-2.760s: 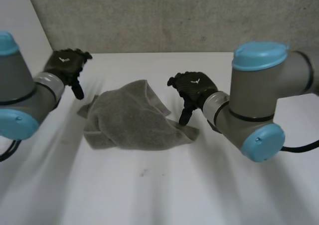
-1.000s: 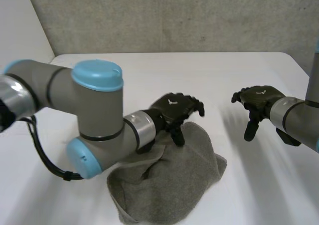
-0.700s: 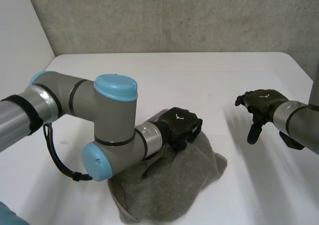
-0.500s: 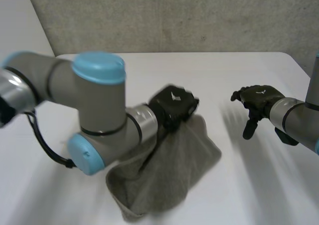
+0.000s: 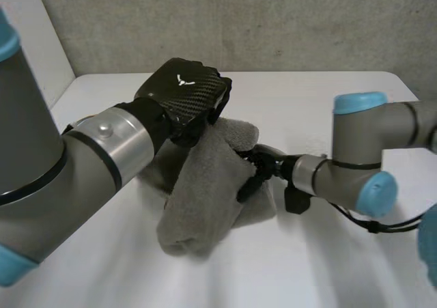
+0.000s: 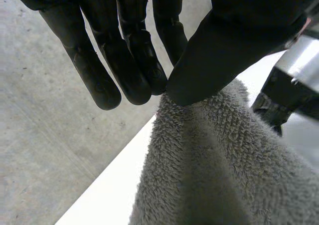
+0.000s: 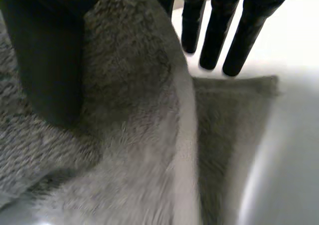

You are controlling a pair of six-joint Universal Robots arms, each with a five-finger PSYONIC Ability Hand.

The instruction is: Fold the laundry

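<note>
- Left hand [image 5: 183, 96] is up above the white table [image 5: 321, 93], back of the palm facing the head camera.
- It has hold of the grey towel [image 5: 205, 185]. In the left wrist view the straight fingers [image 6: 127, 60] meet the thumb [image 6: 219, 50] right on the towel's top edge, and the terry cloth is nipped between them.
- From that pinch the towel hangs down in a long bunched drape. Its lower end sits on the table near the middle, a rounded lump nearest the camera.
- Right hand [image 5: 258, 166] comes in low from the right arm [image 5: 355, 164], tucked against the towel's right side just above the tabletop.
- In the right wrist view the thumb [image 7: 50, 60] lies flat on the pile and the fingers [image 7: 215, 33] are straight. They sit well apart from the thumb on the far side of a raised fold.
- That fold runs between thumb and fingers. The hand looks slack rather than clamped, though the cloth crowds the view, so that is only the likely reading.
- One flat corner of towel lies on the table past those fingertips.
- Behind the table stands a grey concrete wall [image 5: 239, 21].
</note>
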